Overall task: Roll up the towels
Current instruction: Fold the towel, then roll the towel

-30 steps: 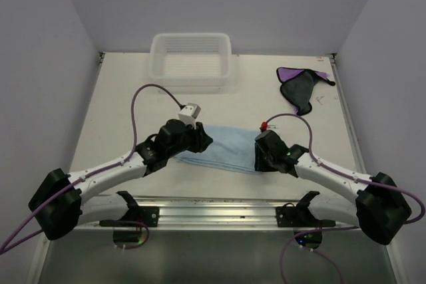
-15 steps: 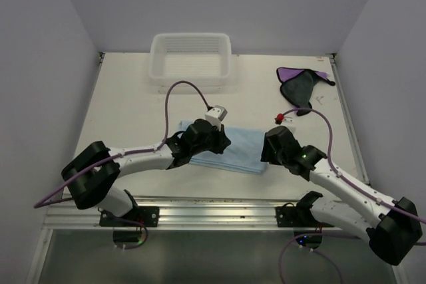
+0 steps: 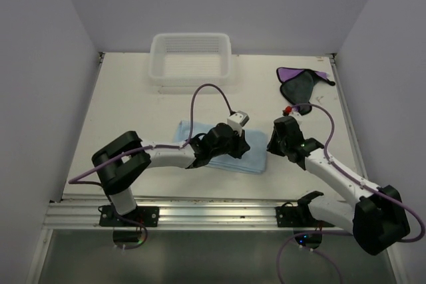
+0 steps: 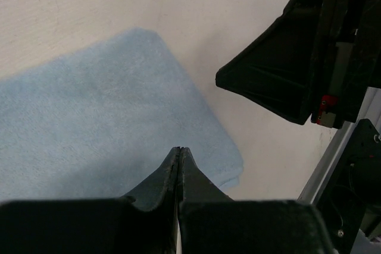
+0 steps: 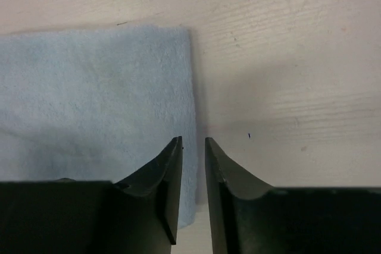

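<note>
White basket (image 3: 191, 58) sits at the back of the table (image 3: 126, 104), left of centre, well apart from both arms. Left arm reaches in low from the near left edge and across to the middle. The light blue towel (image 3: 253, 159) lies flat in the middle of the table, folded, long side running left to right. One corner pokes out on the left of the arm and the right end shows beyond the gripper head. Left gripper (image 4: 180, 149) is over the right part of that towel, fingers pressed tight together with no gap. The wrist view shows no cloth pinched between the tips. Right gripper (image 5: 193, 141) is just beside the towel's right edge, jaws narrow with a thin slit between them and nothing in the slit. Its left finger is over the blue edge, its right finger over bare table. The two gripper heads are near each other, not touching. The purple towel (image 3: 303, 84) lies crumpled at the back right, dark side up with a purple strip along its far edge, well apart from both grippers.
</note>
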### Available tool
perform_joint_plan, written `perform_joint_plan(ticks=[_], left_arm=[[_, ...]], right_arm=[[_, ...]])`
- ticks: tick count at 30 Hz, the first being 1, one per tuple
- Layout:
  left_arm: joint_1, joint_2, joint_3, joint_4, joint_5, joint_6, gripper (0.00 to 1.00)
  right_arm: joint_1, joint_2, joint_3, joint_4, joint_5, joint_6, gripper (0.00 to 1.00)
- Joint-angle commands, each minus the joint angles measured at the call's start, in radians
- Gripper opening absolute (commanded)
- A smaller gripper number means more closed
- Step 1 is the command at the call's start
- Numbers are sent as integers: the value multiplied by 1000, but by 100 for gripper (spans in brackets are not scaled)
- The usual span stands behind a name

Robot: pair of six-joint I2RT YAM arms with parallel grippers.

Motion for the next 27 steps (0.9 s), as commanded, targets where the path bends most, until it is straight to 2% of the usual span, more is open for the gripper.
perform_joint_plan(ticks=[1, 3, 6, 11, 14, 17, 24, 27], left_arm=[[-4, 51, 52, 79, 3, 0, 0], [-4, 83, 60, 87, 3, -5, 0], [-4, 113, 77, 96, 26, -9, 0], [-4, 134, 86, 101, 32, -20, 0], [-4, 148, 84, 105, 35, -38, 0], [-9, 160, 83, 108, 35, -45, 0], [-21, 186, 34, 95, 11, -98, 0], [-30, 194, 2, 121, 12, -127, 0]], right_arm=[[-18, 73, 80, 111, -46, -22, 21], [-20, 122, 113, 131, -55, -27, 12], [-24, 175, 146, 172, -74, -27, 7], [-53, 293, 169, 233, -112, 5, 2], [-72, 356, 158, 299, -130, 18, 2], [-83, 423, 164, 290, -131, 19, 0], [-98, 449, 135, 304, -114, 15, 0], [-101, 445, 155, 300, -130, 5, 5]])
